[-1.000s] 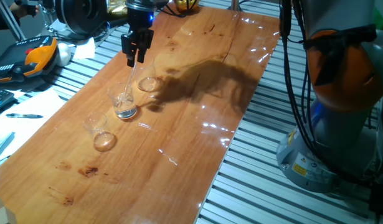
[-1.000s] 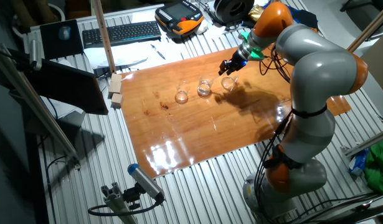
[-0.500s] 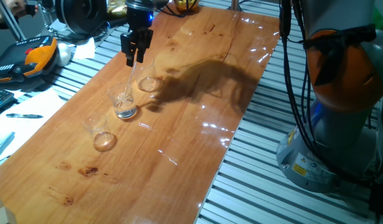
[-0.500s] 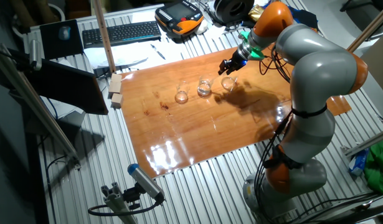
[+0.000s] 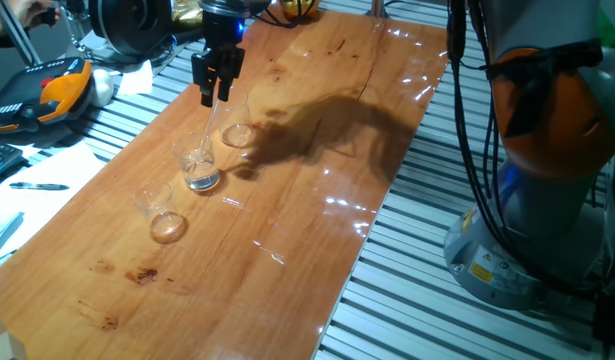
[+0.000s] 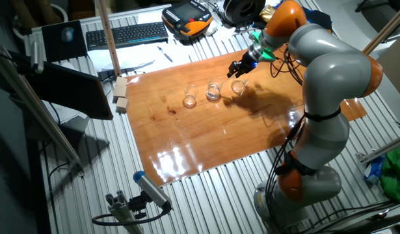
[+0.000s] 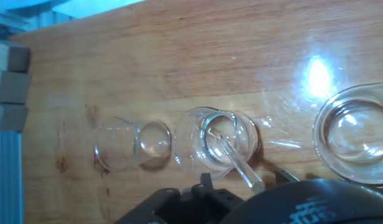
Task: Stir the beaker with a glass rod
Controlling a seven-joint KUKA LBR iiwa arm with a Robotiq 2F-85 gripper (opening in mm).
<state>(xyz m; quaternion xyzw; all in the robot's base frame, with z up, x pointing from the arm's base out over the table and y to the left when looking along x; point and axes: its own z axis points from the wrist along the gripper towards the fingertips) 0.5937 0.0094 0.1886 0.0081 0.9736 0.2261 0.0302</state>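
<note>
The beaker (image 5: 199,166) stands in the middle of a row of three on the wooden table; it also shows in the other fixed view (image 6: 214,91) and in the hand view (image 7: 215,147). My gripper (image 5: 215,88) hangs above and slightly behind it, part open around the top of the glass rod (image 5: 209,128). The rod slants down and its lower end sits inside the beaker, as the hand view shows (image 7: 233,158). My gripper also shows in the other fixed view (image 6: 237,67) and at the bottom edge of the hand view (image 7: 244,185).
A taller, wider beaker (image 5: 239,127) stands just beyond the mid one and a smaller beaker (image 5: 163,212) just nearer. Wooden blocks (image 6: 123,95) lie at the table's left edge. An orange-black device (image 5: 63,86) and a keyboard (image 6: 125,34) lie off the table.
My gripper has held still. The three beakers have not moved.
</note>
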